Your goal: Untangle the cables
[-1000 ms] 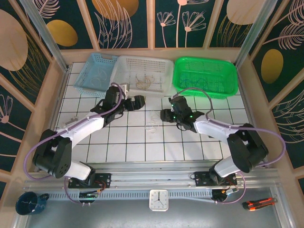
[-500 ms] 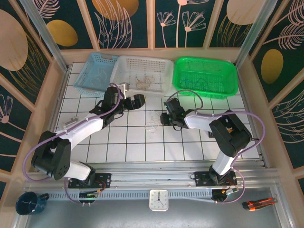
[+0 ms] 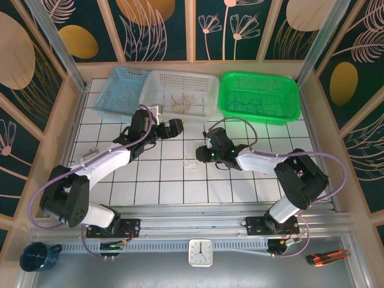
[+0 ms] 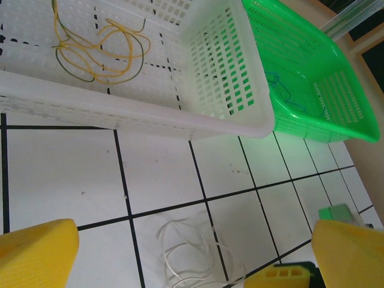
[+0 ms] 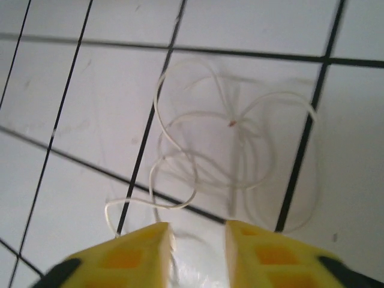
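Note:
A loose curl of whitish cable [image 3: 191,161] lies on the white tiles mid-table, also in the left wrist view as cable [image 4: 192,252] and in the right wrist view as cable [image 5: 234,153]. My right gripper [image 3: 204,155] hangs low at its right edge, open by a narrow gap, gripper [image 5: 198,246] with the cable's near loops just ahead of the fingertips. My left gripper [image 3: 175,127] hovers open and wide behind the curl, gripper [image 4: 192,264]. Yellow-green cables [image 4: 102,51] lie in the white basket [image 3: 180,90]; a bluish-green cable [image 4: 279,84] lies in the green basket [image 3: 259,99].
A light blue basket [image 3: 123,90] stands at the back left, holding a pale strand. The three baskets line the far edge. A clock [image 3: 200,252], a mug [image 3: 36,257] and a cutter [image 3: 327,257] sit below the rail in front.
My right gripper has moved a little left and nearer, still at the right edge of the whitish cable. The left arm has stayed put.

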You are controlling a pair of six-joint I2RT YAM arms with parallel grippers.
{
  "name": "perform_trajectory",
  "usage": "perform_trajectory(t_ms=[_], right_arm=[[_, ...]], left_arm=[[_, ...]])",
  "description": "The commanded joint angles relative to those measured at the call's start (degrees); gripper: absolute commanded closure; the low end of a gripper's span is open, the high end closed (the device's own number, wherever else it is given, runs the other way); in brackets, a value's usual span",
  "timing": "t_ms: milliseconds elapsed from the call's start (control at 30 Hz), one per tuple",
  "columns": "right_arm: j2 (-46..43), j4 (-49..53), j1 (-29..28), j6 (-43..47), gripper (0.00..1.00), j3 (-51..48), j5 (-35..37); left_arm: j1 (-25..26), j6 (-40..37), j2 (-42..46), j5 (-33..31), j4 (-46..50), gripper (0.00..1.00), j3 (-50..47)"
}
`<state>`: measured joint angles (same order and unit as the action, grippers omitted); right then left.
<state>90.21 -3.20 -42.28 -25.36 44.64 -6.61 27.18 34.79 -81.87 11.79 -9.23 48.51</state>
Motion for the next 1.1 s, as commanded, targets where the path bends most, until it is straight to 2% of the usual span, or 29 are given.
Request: perform_trajectory(t_ms=[0, 167, 433, 600, 867, 1067], right_arm=[[-3.2, -0.4, -0.5, -0.8, 0.65, -0.4, 1.1], [-5.8, 4.1, 0.4, 2.0, 0.64, 2.4, 7.3], [-2.5, 7.8, 4.1, 5.2, 0.64, 5.1, 13.7], [0.2, 8.4, 3.6, 8.1, 0.58, 6.6, 12.6], [4.2, 8.1, 3.4, 9.0, 0.58, 7.1, 14.5], [3.9, 5.8, 5.0, 8.0, 0.59, 4.9, 12.8]], left_arm=[[0.1, -0.8, -0.4, 1.2, -1.0, 0.01, 0.5], [0.1, -1.4, -0.6, 1.1, -0.1, 0.01, 0.9], [0.1, -1.1, -0.6, 1.3, 0.1, 0.01, 1.0], [0.1, -1.3, -0.5, 1.4, 0.5, 0.01, 1.3], [0.1, -1.1, -0.6, 1.9, 0.6, 0.01, 1.9], [0.1, -1.1, -0.6, 2.1, 0.9, 0.01, 2.3]])
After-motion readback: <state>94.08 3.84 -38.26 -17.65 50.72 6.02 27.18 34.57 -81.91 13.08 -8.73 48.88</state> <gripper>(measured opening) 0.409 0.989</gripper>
